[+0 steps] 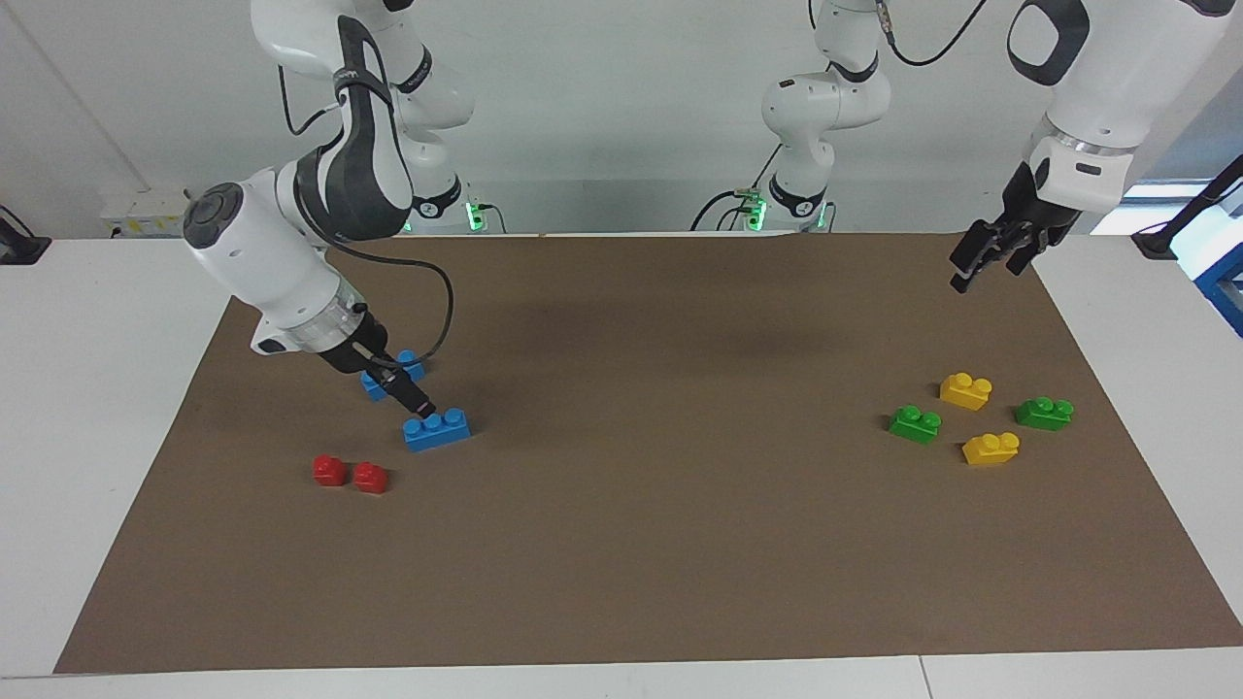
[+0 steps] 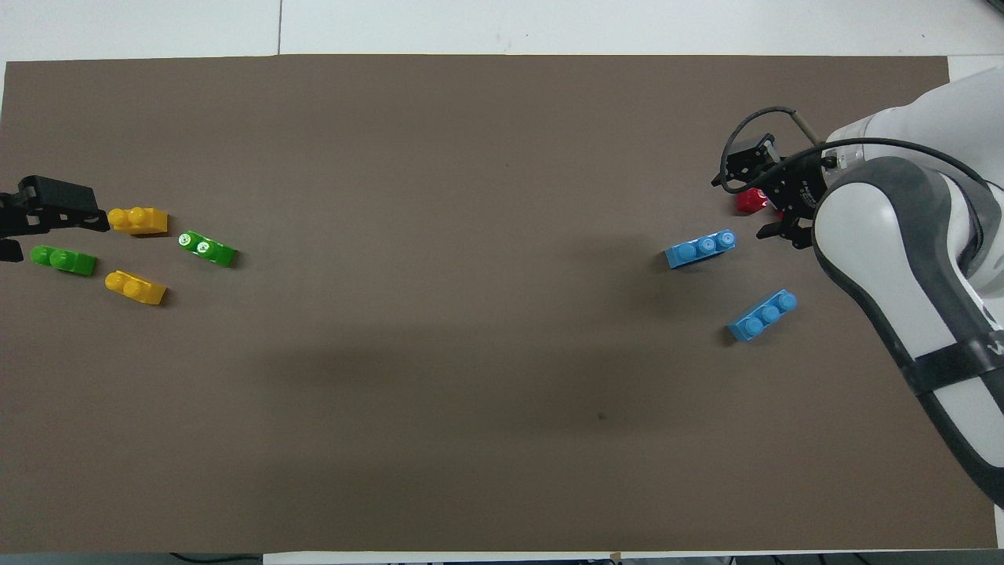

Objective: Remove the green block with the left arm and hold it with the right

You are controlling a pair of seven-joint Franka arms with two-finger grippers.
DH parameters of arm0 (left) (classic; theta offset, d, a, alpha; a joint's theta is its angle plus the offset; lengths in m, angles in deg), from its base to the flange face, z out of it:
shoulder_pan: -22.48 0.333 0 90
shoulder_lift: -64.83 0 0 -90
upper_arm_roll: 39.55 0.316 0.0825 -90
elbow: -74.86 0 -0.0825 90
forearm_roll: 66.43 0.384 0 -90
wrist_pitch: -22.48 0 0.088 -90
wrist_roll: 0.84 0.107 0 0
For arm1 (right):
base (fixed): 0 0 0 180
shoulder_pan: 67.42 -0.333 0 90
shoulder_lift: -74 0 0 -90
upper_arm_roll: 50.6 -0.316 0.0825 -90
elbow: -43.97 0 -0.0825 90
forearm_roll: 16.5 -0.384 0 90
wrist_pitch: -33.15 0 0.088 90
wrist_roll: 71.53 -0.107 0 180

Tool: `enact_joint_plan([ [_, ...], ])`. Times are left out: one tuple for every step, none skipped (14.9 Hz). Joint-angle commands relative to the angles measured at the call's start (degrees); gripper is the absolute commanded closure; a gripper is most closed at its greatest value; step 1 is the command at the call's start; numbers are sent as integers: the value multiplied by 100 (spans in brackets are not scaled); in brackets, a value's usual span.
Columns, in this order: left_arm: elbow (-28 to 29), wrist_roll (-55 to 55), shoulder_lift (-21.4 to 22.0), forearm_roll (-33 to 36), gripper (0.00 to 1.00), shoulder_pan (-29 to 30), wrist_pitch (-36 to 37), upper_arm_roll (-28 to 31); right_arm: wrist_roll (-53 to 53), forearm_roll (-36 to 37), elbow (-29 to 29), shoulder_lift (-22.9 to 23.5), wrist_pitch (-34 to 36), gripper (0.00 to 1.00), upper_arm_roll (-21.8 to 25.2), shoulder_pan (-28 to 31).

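The green block (image 1: 915, 424) (image 2: 208, 249) lay on the brown mat (image 1: 641, 544) (image 2: 471, 353) toward the left arm's end of the table, among a darker green brick (image 1: 1044, 413) (image 2: 63, 260) and two yellow bricks (image 1: 965, 390) (image 2: 138, 220), apart from all of them, with nothing gripping it; the left gripper (image 1: 991, 254) (image 2: 35, 216) hung in the air over the mat's edge by that cluster, and its fingers were parted; the right gripper (image 1: 419, 403) (image 2: 765, 192) reached low at the other end, its tip at a blue brick (image 1: 437, 428) (image 2: 700, 249), its fingers likewise parted; a second blue brick (image 1: 388, 377) (image 2: 762, 315) lay nearer the robots; two red bricks (image 1: 350, 474) (image 2: 751, 202) sat close by.
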Motion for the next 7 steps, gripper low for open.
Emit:
enact_joint_plan([
  [-5, 329, 68, 34, 0, -292, 195, 101, 255, 460, 74, -136, 173, 0, -39, 16],
  [-5, 329, 68, 148, 0, -459, 186, 154, 351, 584, 153, -136, 243, 0, -39, 7],
  [-5, 338, 68, 218, 0, -591, 143, 206, 465, 637, 214, -136, 287, 0, -39, 7],
  [-5, 364, 33, 228, 0, -653, 64, 250, 597, 681, 259, -145, 340, 0, -39, 7],
  [-66, 478, -19, 228, 0, -671, -15, 268, 859, 734, 311, -188, 401, 0, -39, 24],
  [-188, 714, -37, 228, 0, -645, -77, 277, 1245, 795, 347, -232, 419, 0, -39, 59],
  [-207, 1055, -37, 219, 0, -601, -121, 295, 1692, 848, 347, -311, 411, 0, -39, 68],
])
